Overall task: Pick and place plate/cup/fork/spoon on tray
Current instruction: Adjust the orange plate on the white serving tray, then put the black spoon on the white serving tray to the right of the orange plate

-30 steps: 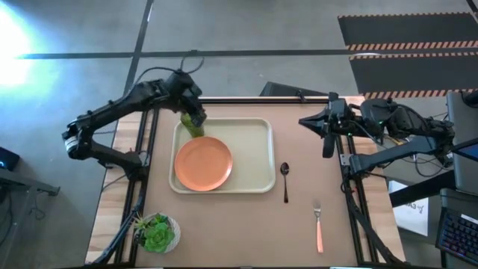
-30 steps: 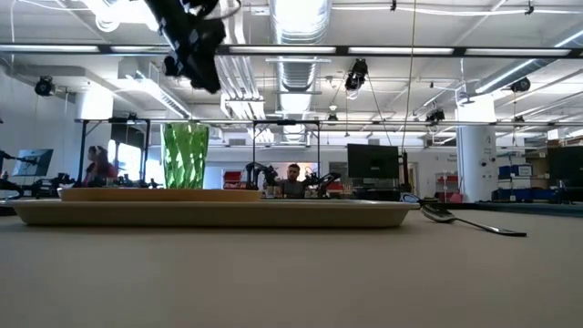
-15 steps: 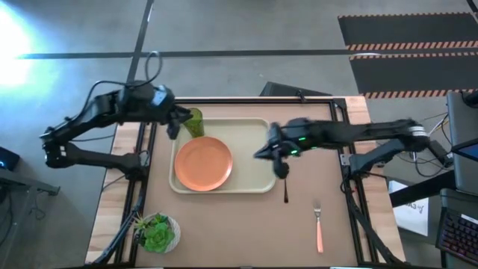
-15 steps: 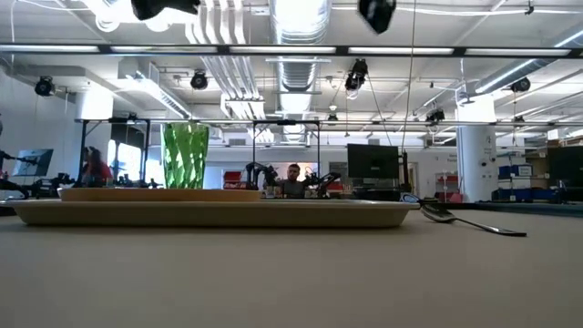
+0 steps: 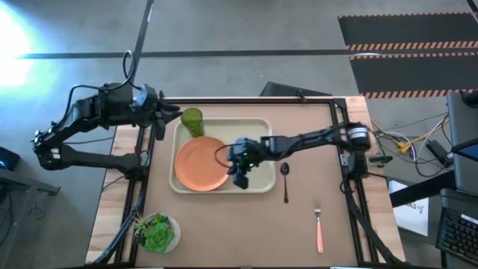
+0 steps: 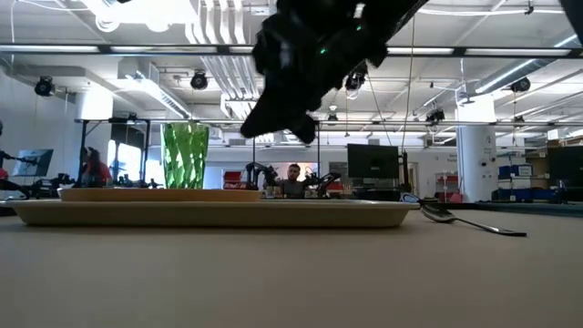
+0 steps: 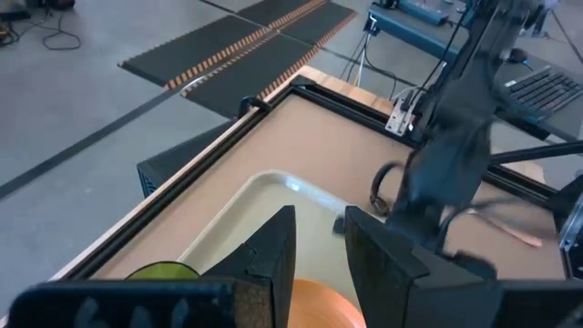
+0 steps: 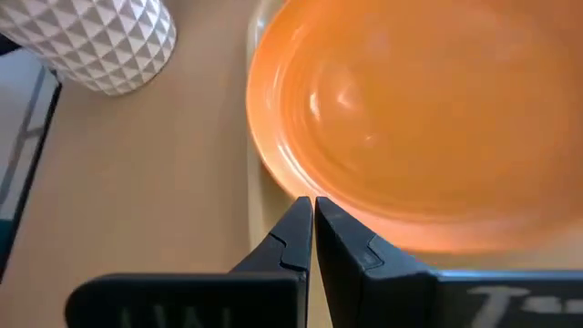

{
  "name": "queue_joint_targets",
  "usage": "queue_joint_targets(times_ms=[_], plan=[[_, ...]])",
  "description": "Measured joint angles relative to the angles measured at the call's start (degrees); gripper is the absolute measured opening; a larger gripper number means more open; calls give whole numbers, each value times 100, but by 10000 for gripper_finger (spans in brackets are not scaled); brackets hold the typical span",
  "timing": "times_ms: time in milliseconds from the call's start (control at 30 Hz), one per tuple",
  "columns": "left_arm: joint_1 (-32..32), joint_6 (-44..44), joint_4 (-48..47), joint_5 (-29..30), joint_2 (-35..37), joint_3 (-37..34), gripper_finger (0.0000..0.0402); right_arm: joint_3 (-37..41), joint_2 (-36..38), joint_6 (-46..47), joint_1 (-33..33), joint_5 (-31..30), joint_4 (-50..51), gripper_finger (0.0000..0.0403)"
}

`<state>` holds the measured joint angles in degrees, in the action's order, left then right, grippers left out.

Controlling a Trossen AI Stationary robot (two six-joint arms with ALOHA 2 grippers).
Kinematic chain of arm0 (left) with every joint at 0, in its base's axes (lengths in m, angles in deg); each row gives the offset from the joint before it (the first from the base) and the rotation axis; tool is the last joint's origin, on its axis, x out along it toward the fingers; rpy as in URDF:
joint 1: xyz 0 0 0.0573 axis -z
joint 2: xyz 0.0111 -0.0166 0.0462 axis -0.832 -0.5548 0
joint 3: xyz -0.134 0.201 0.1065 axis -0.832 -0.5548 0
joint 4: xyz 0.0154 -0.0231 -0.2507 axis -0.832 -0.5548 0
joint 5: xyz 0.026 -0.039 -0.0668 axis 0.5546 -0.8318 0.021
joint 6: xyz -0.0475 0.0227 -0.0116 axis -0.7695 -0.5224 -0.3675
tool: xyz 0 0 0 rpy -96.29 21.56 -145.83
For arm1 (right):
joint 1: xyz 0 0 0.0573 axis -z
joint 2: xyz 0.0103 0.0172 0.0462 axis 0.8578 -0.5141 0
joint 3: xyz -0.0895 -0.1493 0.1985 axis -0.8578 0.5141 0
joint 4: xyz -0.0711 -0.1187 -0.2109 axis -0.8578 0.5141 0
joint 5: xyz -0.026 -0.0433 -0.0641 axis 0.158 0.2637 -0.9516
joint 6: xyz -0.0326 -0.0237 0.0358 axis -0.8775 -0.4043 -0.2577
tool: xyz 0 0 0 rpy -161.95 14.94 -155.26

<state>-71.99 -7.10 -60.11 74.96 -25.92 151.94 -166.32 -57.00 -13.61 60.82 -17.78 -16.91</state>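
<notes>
Right gripper [image 5: 240, 178]: your fingers are pressed together, nothing between them, hanging over the large cream rectangular tray [image 5: 258, 131] with rounded corners and raised rim, just beside the right edge of the round flat orange plastic plate [image 5: 202, 163]. In the right wrist view the plate's glossy, shallow-dished surface fills the space past the closed fingertips [image 8: 299, 223].

Left gripper [image 5: 166, 119]: your fingers stand part open with a narrow gap and hold nothing, off the table's far-left edge, near the small translucent green ribbed tumbler [image 5: 193, 121].

Tumbler stands upright in the tray's far-left corner, just behind the plate; the plate lies flat on the tray's left half.

Small dark metal spoon [image 5: 284, 179] lies on the brown table right of the tray, handle toward the near edge. Pink-handled fork with silver tines [image 5: 319, 226] lies further right and nearer
</notes>
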Motion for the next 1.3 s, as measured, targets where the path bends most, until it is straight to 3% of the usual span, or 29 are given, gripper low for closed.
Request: queue_joint_targets(times_ms=[200, 567, 933, 1300], plan=[[0, 2, -10, -1, -20, -9, 79, -874, -937, -360, -11, 148, 310, 9], [-2, 4, -9, -2, -30, -179, 79, -2158, -1664, -1189, -11, 130, 1473, 9], [-4, 4, 2, -2, -41, -188, 79, -2165, -1575, -1405, -37, 130, 2642, 9], [-2, 5, 48, -4, -52, -188, 79, -2167, -1432, -1405, -149, 130, 3032, 9]])
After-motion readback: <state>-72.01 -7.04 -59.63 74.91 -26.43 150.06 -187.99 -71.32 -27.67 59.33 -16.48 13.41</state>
